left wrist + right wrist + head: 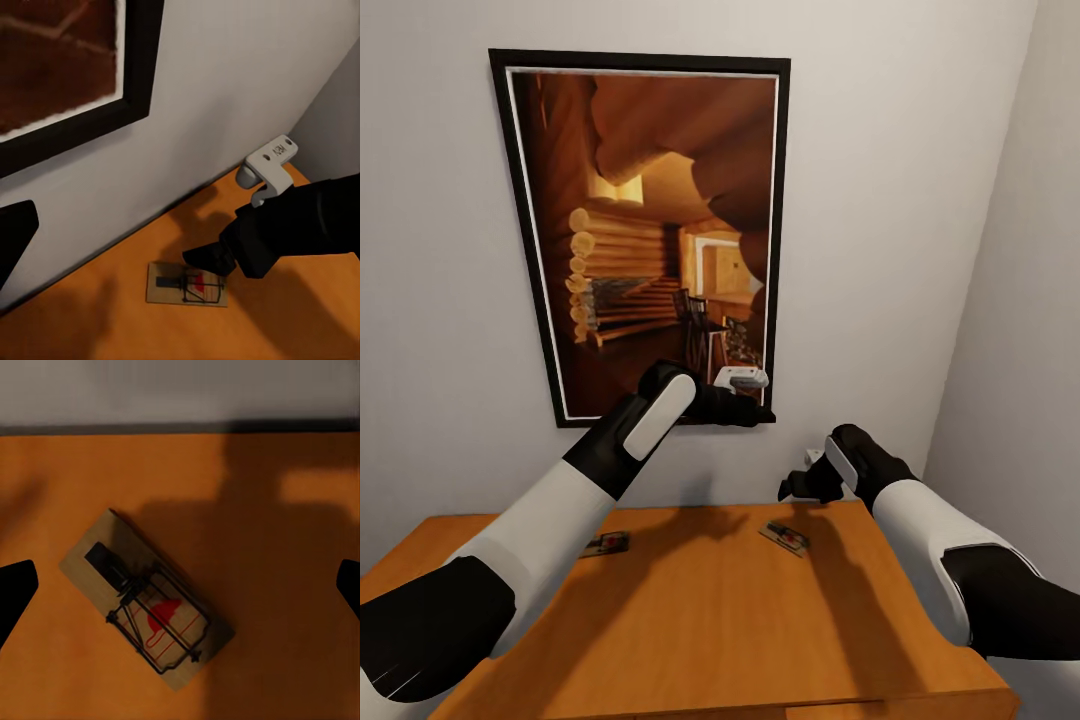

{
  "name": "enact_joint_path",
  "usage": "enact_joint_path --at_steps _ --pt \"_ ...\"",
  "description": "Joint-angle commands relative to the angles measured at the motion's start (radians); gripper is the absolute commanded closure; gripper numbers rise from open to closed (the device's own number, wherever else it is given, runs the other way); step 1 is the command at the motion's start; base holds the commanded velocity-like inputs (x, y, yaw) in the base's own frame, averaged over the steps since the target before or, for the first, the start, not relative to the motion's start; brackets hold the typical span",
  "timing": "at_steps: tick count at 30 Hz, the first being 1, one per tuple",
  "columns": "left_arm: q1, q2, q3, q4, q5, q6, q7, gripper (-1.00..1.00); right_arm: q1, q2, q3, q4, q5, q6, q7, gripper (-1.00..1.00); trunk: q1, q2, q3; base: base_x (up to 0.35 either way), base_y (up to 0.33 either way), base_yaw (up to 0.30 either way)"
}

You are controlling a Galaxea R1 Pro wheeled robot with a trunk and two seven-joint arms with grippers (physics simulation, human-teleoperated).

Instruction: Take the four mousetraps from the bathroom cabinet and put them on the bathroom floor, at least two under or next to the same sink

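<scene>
Two mousetraps lie on the orange-brown cabinet top [700,620] near the wall: one on the left [606,545], one on the right [784,537]. My right gripper [800,487] hangs just above the right mousetrap [146,600], open, with its fingertips [15,592] wide on either side of the trap and not touching it. From the left wrist, the same trap [187,285] shows below the right gripper [206,259]. Held higher, my left gripper [755,412] is open and empty in front of the wall picture. The sink and floor are out of view.
A large black-framed picture [650,230] hangs on the white wall right behind the cabinet. A second white wall [1020,330] closes the corner at the right. The cabinet's front edge [760,712] is near me.
</scene>
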Motion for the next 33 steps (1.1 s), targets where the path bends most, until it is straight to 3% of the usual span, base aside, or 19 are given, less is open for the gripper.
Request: enact_joint_path --at_steps 1,14,22,33 --pt "-0.001 0.000 -0.001 -0.001 0.010 0.002 0.010 -1.00 -0.001 -0.001 0.008 -0.001 -0.008 0.003 -0.002 -1.00 0.000 -0.001 -0.001 0.008 0.000 0.000" --pt "-0.001 0.000 -0.001 -0.001 0.010 0.002 0.010 -1.00 -0.001 0.002 0.006 0.003 -0.017 0.003 -0.002 -1.00 0.000 -0.001 -0.001 0.002 0.000 0.000" --pt "-0.001 -0.001 -0.001 -0.001 0.010 0.002 0.010 -1.00 -0.001 0.035 0.006 0.005 -0.014 -0.003 -0.002 -1.00 0.000 -0.001 -0.001 0.000 0.000 0.000" --pt "-0.001 -0.001 -0.001 -0.002 0.010 0.002 0.010 -1.00 -0.001 0.049 0.007 0.005 -0.009 -0.038 -0.002 -1.00 0.000 -0.001 -0.001 0.000 0.000 0.000"
